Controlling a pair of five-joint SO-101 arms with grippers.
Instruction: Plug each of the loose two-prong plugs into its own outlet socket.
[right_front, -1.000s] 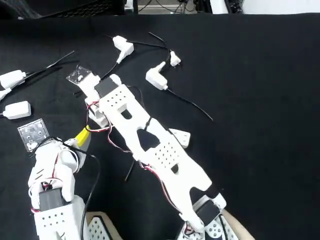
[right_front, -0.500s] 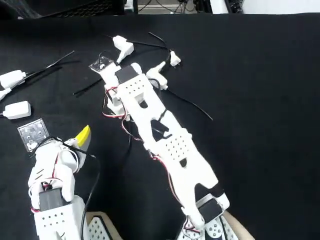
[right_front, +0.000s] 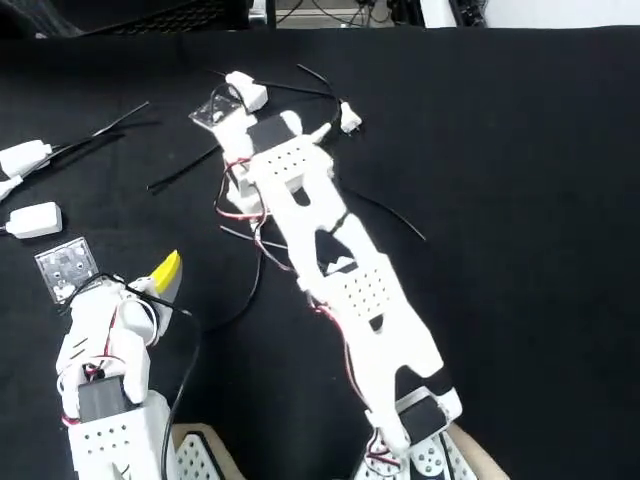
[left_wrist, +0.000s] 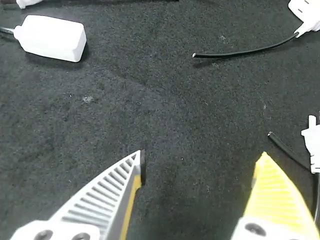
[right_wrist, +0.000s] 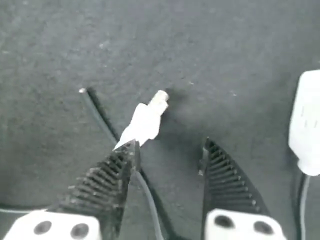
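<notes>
Plug (right_wrist: 145, 122) lies flat about midway between the worktop's far and near edges, left of middle, just off the tip of one of my right jaws, which are spread. It sits off-centre, so closing may flick it aside or pinch only the black cord (right_wrist: 97, 111) beside it. My left jaws, also spread, hover at the left side, about midway front to back.

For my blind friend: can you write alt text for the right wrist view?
Two ridged jaws stand open above a black cloth, a small white plug lying at one jaw's tip with its thin cord. A larger white connector sits at the edge.
</notes>
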